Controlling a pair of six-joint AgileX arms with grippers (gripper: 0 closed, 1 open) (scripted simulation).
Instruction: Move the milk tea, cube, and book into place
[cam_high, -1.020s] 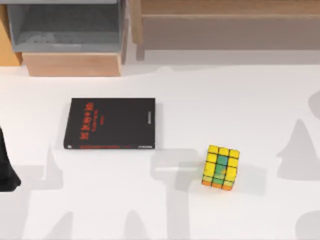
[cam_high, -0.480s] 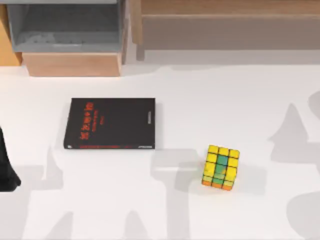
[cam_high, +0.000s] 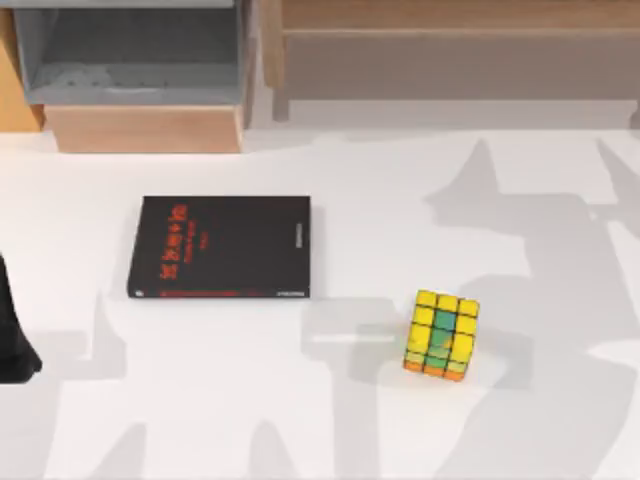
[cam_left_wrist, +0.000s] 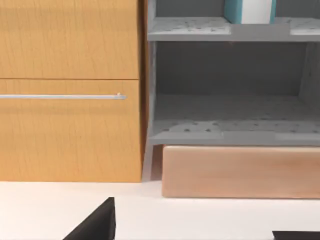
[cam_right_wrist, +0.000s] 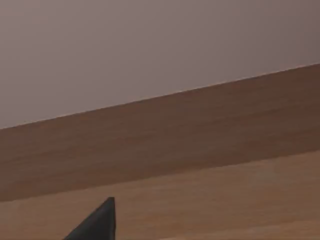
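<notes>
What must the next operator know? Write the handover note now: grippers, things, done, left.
Left gripper: open, holding nothing, facing the grey shelf unit; its arm sits at the table's left edge.
Right gripper: faces a wooden panel.
Book: flat on the table, black cover up, left of centre.
Cube: on the table to the book's right, apart from it.
Done: a white and teal item stands on the upper shelf; possibly the milk tea, cannot tell.
Left: book and cube, neither gripped.

The left arm (cam_high: 14, 335) is cut off by the top view's left edge, and the book's (cam_high: 221, 247) small white print seems too tiny to read.
</notes>
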